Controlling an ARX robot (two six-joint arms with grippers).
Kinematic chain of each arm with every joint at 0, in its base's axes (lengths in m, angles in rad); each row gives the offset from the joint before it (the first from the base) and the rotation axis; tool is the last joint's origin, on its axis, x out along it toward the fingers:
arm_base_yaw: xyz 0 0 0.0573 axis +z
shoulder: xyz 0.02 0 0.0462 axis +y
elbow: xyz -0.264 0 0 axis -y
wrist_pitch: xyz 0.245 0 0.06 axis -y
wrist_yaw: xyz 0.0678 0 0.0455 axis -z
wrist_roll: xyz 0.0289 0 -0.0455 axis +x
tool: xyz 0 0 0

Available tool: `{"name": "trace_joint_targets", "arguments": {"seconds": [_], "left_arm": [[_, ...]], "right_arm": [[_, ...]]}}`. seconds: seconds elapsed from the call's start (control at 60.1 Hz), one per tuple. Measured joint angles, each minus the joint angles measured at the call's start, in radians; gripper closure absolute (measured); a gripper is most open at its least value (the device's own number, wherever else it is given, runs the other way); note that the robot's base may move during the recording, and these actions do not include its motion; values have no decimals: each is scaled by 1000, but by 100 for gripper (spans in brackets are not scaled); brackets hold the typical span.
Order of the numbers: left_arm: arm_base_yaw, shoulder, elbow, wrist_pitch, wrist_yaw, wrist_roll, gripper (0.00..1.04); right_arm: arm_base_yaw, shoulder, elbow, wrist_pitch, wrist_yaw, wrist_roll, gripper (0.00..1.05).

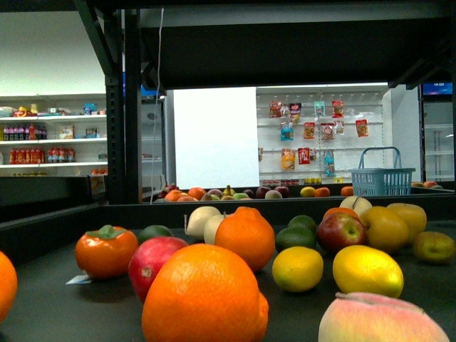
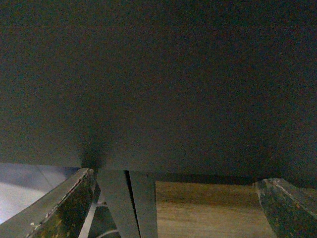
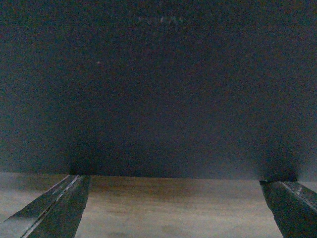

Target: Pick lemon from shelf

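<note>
Front view: the lemon [image 1: 368, 270] lies on the dark tray of the shelf [image 1: 50, 313], right of centre. It is just beside a rounder yellow-green citrus [image 1: 298, 268] and behind a peach [image 1: 381, 320]. A large orange [image 1: 201, 296] fills the foreground, and a persimmon [image 1: 105, 251] sits to the left. Neither arm shows here. Wrist views: the left gripper [image 2: 176, 176] and right gripper [image 3: 174, 179] each have their fingers spread wide and hold nothing. Both face a dark panel [image 2: 158, 74] above a wooden surface [image 2: 208, 208].

Peach [image 1: 381, 320] partly beyond bottom edge.
</note>
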Motion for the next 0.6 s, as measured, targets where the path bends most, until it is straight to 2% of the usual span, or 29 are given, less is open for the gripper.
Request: {"name": "trace_joint_targets", "arguments": {"seconds": [0.1,0.15,0.166,0.2,0.349,0.599], "left_arm": [[0,10,0,-20,-4,2,8],[0,11,0,-22,-2,66,8],[0,9,0,-14,26,53,8],[-4,-13,0,15,23,49,8],[-5,-62,0,72,5,6,8],[-4,-63,0,74,3,-19,8]], "right_arm": [[0,12,0,-13,0,-1,2],[0,22,0,-23,0,1,2],[0,23,0,-25,-1,5,2],[0,25,0,-27,3,72,2],[-3,-64,10,69,4,25,2],[-2,-63,0,71,3,-5,2]]}}
